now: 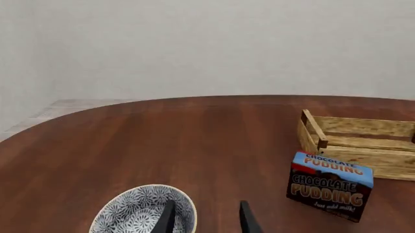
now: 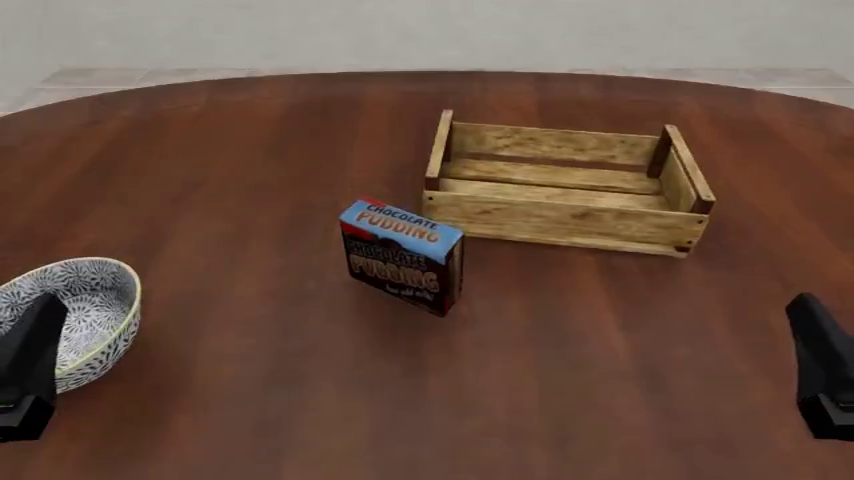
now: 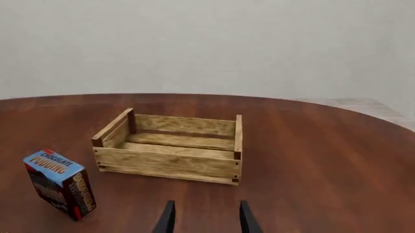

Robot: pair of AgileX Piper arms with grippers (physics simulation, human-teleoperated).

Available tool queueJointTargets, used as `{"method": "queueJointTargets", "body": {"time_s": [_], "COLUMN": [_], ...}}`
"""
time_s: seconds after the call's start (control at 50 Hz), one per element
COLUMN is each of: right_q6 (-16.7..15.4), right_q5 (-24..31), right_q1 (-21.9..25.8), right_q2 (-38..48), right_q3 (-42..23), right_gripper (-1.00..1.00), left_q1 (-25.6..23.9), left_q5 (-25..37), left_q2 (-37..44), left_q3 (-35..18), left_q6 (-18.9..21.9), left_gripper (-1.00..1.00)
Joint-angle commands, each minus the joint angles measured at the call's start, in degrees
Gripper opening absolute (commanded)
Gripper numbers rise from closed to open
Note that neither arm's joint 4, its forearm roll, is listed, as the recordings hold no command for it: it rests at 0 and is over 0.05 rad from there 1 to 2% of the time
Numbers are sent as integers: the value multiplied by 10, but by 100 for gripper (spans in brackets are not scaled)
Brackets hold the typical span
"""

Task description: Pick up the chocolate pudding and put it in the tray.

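We're seeing the chocolate pudding (image 2: 400, 256) standing mid-desk, just short of the tray (image 2: 566, 188). Both pincers are hanging open and empty at the near edge; left pincer (image 2: 30, 366) is looking slightly nearer than right pincer (image 2: 825, 365).

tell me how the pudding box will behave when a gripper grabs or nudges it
The pudding box stands upright on a narrow base, taller than deep, so a push high up would probably tip it. Its flat, straight faces suggest a stiff carton that jaws can clamp squarely. It looks small beside the crate, so it is likely light and may slide on the smooth table.
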Motion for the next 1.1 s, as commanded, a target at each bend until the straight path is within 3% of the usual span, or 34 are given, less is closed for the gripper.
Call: {"method": "queueJointTargets", "body": {"time_s": [0.02,0.44,0.52,0.64,0.72,0.78,0.88,0.94,1.0,1.06,1.1], "right_q6": [-6,-16,-3,-16,-27,-4,-45,-22,-19,-77,-58], "right_q5": [-20,-62,-61,-67,-36,-40,-34,-25,-20,-7,5], "right_q1": [7,24,20,38,51,59,64,67,71,89,90], "right_q2": [26,73,92,154,145,175,194,237,285,273,318], "right_q3": [-3,0,-22,-66,-101,-120,-157,-191,-218,-244,-272], "right_gripper": [100,100,100,100,100,100,100,100,100,100,100], "left_q1": [0,0,0,0,0,0,0,0,0,0,0], "left_q5": [0,0,0,0,0,0,0,0,0,0,0], "left_q2": [0,0,0,0,0,0,0,0,0,0,0], "left_q3": [0,0,0,0,0,0,0,0,0,0,0], "left_q6": [0,0,0,0,0,0,0,0,0,0,0], "left_gripper": [100,100,100,100,100,100,100,100,100,100,100]}}
